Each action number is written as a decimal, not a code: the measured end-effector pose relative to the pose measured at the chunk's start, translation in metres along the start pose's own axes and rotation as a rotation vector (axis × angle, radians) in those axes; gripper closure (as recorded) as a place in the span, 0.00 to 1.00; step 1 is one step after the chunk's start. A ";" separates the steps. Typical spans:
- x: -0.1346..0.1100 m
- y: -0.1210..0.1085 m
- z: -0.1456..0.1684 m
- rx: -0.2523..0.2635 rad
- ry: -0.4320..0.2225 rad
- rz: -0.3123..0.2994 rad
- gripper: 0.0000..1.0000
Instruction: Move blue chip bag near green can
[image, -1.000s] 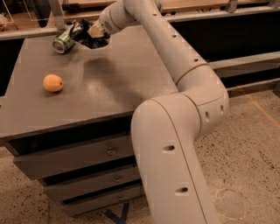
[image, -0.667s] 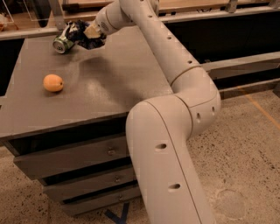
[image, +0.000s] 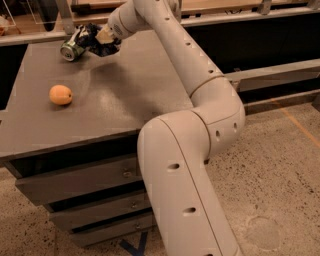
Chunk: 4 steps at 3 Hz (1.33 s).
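Observation:
The green can (image: 71, 49) lies on its side at the far left corner of the grey table (image: 125, 95), silver top toward me. My gripper (image: 98, 40) hangs just right of the can at the end of the long white arm (image: 190, 75), low over the table. It is opening on the blue chip bag (image: 106, 48), a dark crinkly mass around the fingers. The bag's left end reaches up to the can; I cannot tell whether they touch.
A round orange fruit (image: 60, 94) sits on the left part of the table, nearer the front. The table has drawers (image: 80, 185) below its front edge. A rail and shelving (image: 235, 15) run behind the table. Speckled floor lies to the right.
The gripper with the bag has edged slightly left toward the can. The arm's lower links have swung left. The can and the orange have not moved.

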<state>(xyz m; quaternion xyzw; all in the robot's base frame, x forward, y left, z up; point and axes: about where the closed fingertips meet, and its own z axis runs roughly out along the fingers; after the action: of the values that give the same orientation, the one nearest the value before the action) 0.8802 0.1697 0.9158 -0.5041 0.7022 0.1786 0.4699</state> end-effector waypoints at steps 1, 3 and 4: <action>0.005 -0.010 -0.003 0.034 0.022 0.010 0.29; 0.020 -0.040 -0.022 0.123 0.056 0.029 0.00; 0.024 -0.047 -0.038 0.134 0.051 0.029 0.00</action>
<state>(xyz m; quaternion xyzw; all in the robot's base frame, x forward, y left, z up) 0.9017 0.1091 0.9251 -0.4655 0.7316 0.1252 0.4820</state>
